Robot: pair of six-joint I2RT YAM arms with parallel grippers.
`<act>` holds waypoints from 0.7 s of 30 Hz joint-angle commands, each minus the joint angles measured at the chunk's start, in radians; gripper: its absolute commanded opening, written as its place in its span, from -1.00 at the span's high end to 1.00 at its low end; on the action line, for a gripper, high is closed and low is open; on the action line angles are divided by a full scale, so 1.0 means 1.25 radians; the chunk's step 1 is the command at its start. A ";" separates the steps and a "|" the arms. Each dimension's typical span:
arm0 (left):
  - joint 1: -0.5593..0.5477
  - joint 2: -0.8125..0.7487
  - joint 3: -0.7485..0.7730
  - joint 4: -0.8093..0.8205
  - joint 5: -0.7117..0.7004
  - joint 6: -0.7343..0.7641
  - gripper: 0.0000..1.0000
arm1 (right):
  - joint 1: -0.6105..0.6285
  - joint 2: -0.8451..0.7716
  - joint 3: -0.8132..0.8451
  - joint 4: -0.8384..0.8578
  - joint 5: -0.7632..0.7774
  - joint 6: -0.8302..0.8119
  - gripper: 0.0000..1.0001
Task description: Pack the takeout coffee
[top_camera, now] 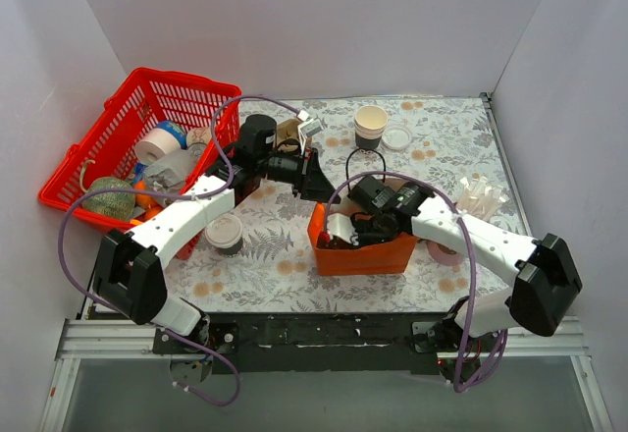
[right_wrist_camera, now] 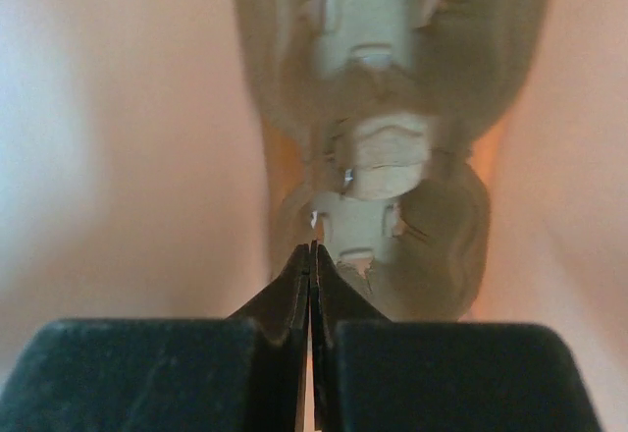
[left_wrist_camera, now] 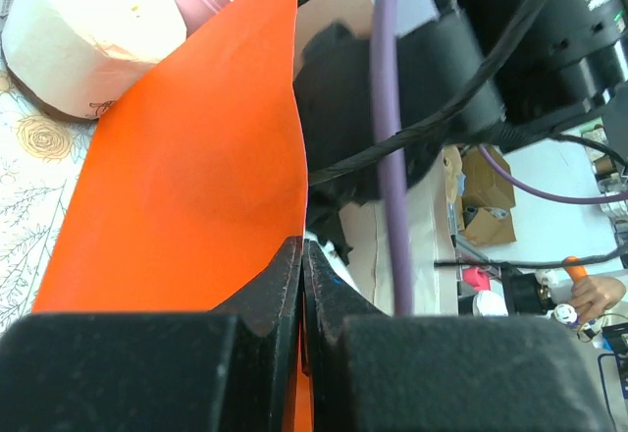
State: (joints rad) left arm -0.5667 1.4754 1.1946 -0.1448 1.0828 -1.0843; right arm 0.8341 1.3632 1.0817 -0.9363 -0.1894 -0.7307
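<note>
The orange bag point(top_camera: 368, 255) is parked mid-table point(top_camera: 442, 162), mouth up. Its left wall is pinched by the left gripper point(left_wrist_camera: 301, 247), fingers pressed flat w/ the orange sheet nipped between them. Prob so the mouth is held wide and the bag isn't dragged while stuff is dropped in.

The right gripper point(right_wrist_camera: 312, 253) is dipped down inside the bag, tips pressed together, nothing seen between them. Something may be getting nudged or seated in there, but that's only a guess.

Bag contents: a pale, molded-looking piece is seen low down in the right wrist view. Maybe a pulp cup holder, can't be called for sure. No lidded cup is seen inside.

The takeout coffee point(top_camera: 224, 232) is outside the bag, upright on the table w/ lid on. It's left of the bag and tucked just beside the left arm. So the packing itself isn't done yet, imo.

The red basket point(top_camera: 182, 86) at far left is stuffed w/ misc items (a tape-like roll, wrappers etc.), which can't be sorted out at this res.

A lidless cup point(top_camera: 371, 121) and a loose lid point(top_camera: 397, 137) are set side by side near the far edge, well apart from the bag.

Risk: the coffee could be knocked if the left arm is swung.
</note>
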 commanded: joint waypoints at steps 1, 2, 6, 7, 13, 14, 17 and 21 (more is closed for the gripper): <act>-0.003 -0.033 0.029 0.046 0.022 -0.012 1.00 | 0.031 0.035 0.005 -0.065 0.080 -0.014 0.97; -0.003 -0.034 0.031 0.040 0.017 -0.006 1.00 | 0.036 0.042 0.007 -0.069 0.088 -0.009 0.97; -0.003 -0.032 0.053 0.014 0.011 -0.004 1.00 | 0.057 0.101 0.028 -0.095 0.143 0.021 0.97; -0.003 -0.026 0.065 0.014 0.012 -0.017 1.00 | 0.063 0.118 0.037 -0.122 0.148 0.040 0.97; -0.004 -0.037 0.065 -0.007 -0.022 -0.031 1.00 | 0.084 0.203 0.060 -0.149 0.230 0.094 0.97; -0.004 -0.041 0.062 -0.019 -0.035 -0.027 1.00 | 0.084 0.204 0.056 -0.142 0.230 0.094 0.97; -0.003 -0.041 0.062 -0.033 -0.059 -0.033 1.00 | 0.085 0.225 0.057 -0.149 0.233 0.113 0.97; -0.004 -0.040 0.069 -0.047 -0.115 -0.068 1.00 | 0.097 0.314 0.050 -0.194 0.319 0.171 0.97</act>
State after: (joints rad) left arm -0.5415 1.4799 1.2259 -0.2043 0.9360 -1.1084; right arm 0.9382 1.6318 1.1503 -1.0958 0.1055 -0.6090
